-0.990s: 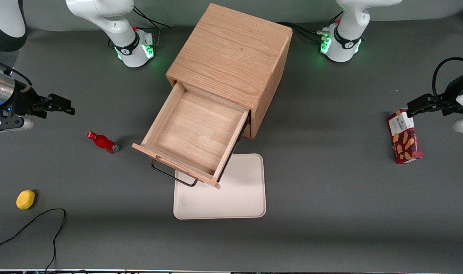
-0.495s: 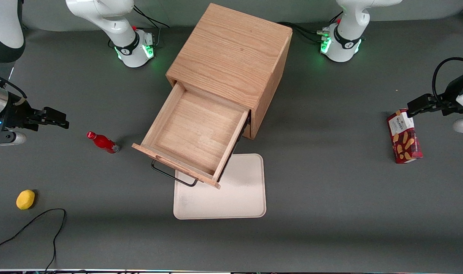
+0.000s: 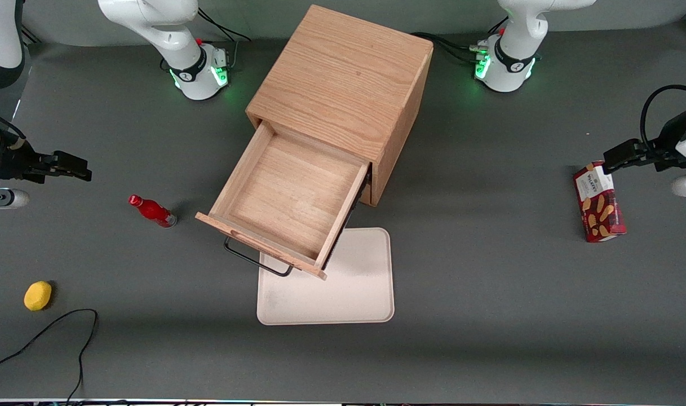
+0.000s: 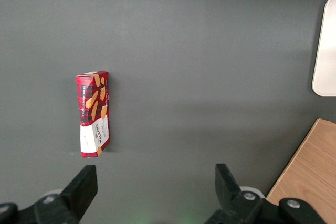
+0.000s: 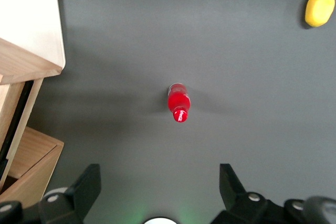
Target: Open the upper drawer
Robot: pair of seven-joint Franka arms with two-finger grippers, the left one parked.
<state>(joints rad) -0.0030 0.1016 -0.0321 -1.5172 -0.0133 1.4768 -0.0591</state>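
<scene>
The upper drawer (image 3: 289, 197) of the light oak cabinet (image 3: 343, 84) stands pulled far out toward the front camera. Its square wooden inside is bare. Its thin black wire handle (image 3: 256, 260) hangs over the cream tray (image 3: 348, 287). My gripper (image 3: 75, 164) hovers far off toward the working arm's end of the table, open, with nothing between its fingers. In the right wrist view the gripper (image 5: 160, 182) is above bare mat near a red bottle (image 5: 178, 102), and a corner of the drawer (image 5: 26, 61) shows. The lower drawer is hidden under the upper one.
A red bottle (image 3: 152, 210) stands on the mat between my gripper and the cabinet. A yellow lemon (image 3: 38, 295) and a black cable (image 3: 66, 332) lie nearer the front camera. A red biscuit box (image 3: 598, 202) lies toward the parked arm's end.
My gripper has drawn away from the cabinet toward the working arm's edge of the table, still open. The drawer has stayed pulled out.
</scene>
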